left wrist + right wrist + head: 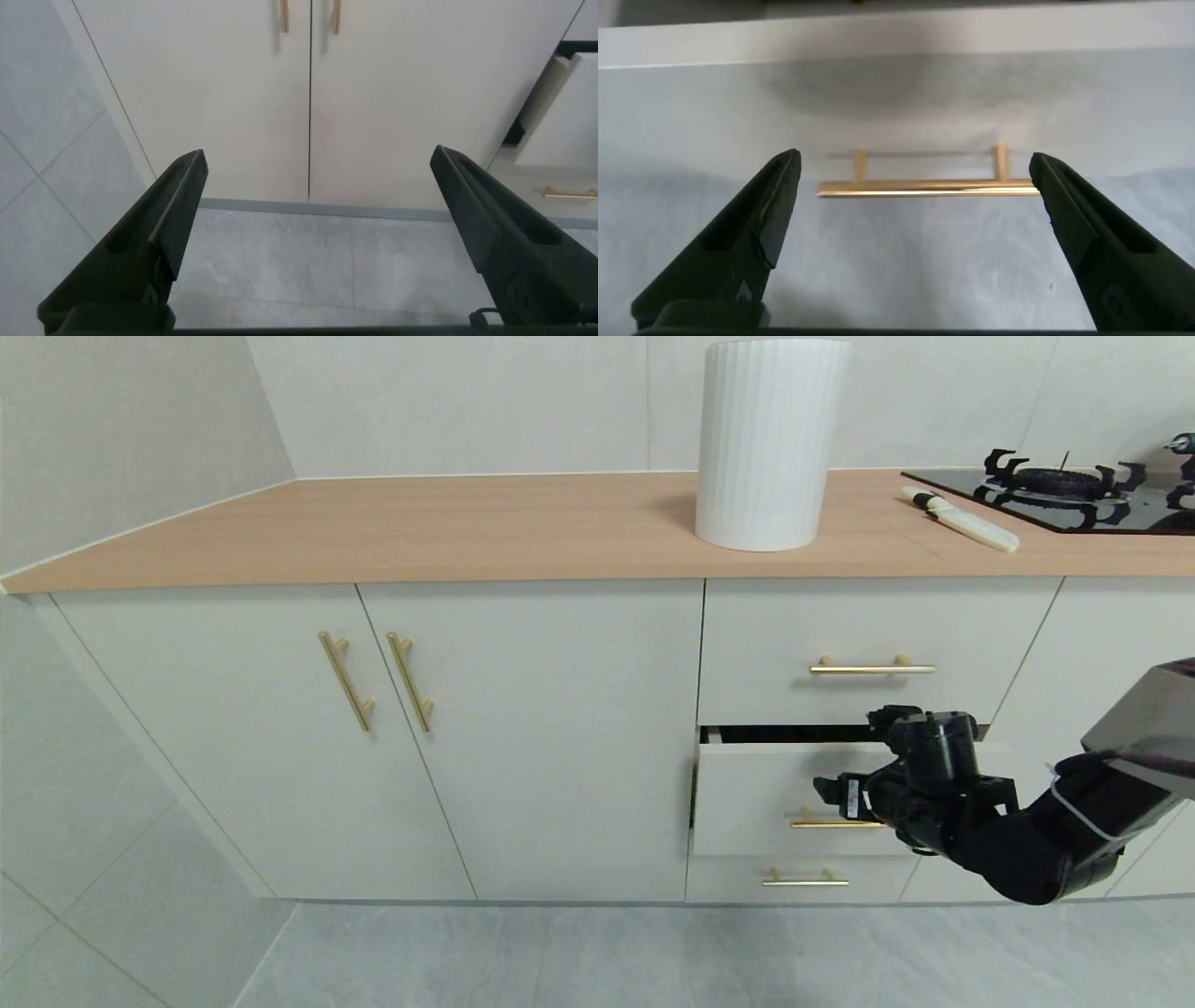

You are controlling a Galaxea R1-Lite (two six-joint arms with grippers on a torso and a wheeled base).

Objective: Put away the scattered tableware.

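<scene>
Room: pale tiled wall; grey tiled floor.
Counter: wood-grain counter, matt, running full width over white cabinets.
On counter: tall white ribbed cylinder upright near the middle; knife to its right; black glass hob with iron grates at far right.
Knife: the knife lies flat just beside the hob edge, well apart from the cylinder; long, cream, with a dark band near one end.
Cabinet: two smooth doors with slim brass bar handles; right of them a drawer stack, the middle drawer pulled slightly out.
Left gripper: left gripper low, facing the doors' foot and floor; fingers spread wide, holding nothing.
Right gripper: right gripper just before the middle drawer's brass handle; black fingers spread either side, not touching it.
</scene>
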